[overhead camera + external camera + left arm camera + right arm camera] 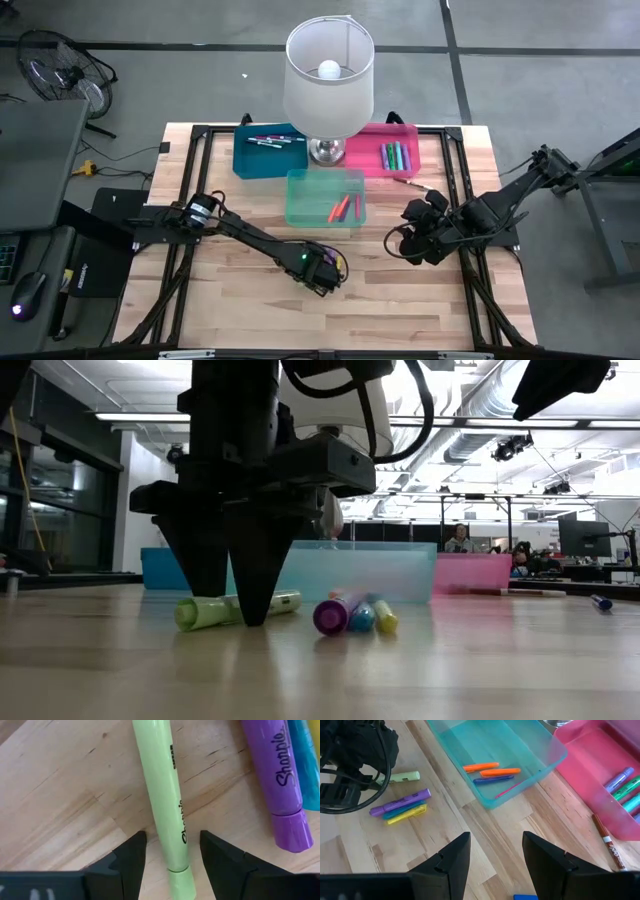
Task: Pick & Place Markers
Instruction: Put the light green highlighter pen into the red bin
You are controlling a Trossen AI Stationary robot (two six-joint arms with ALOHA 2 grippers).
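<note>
A light green marker [160,780] lies flat on the wooden table [250,310], its long side on the wood. My left gripper [172,842] points straight down over it, open. One finger stands on each side of the marker's cap end, with a gap on both sides. In the low view the fingertips [250,615] reach down almost to the table beside the marker [205,613]. A purple [332,615], a blue [362,617] and a yellow marker [384,618] lie side by side close by. My right gripper [495,855] hangs open above the table's right part [415,240], holding nothing.
A teal bin [325,197] with orange and purple markers stands just beyond my left gripper. Behind it are a blue bin [270,150], a pink bin [385,150] holding markers, and a lamp [328,75]. One loose marker [607,840] lies beside the pink bin.
</note>
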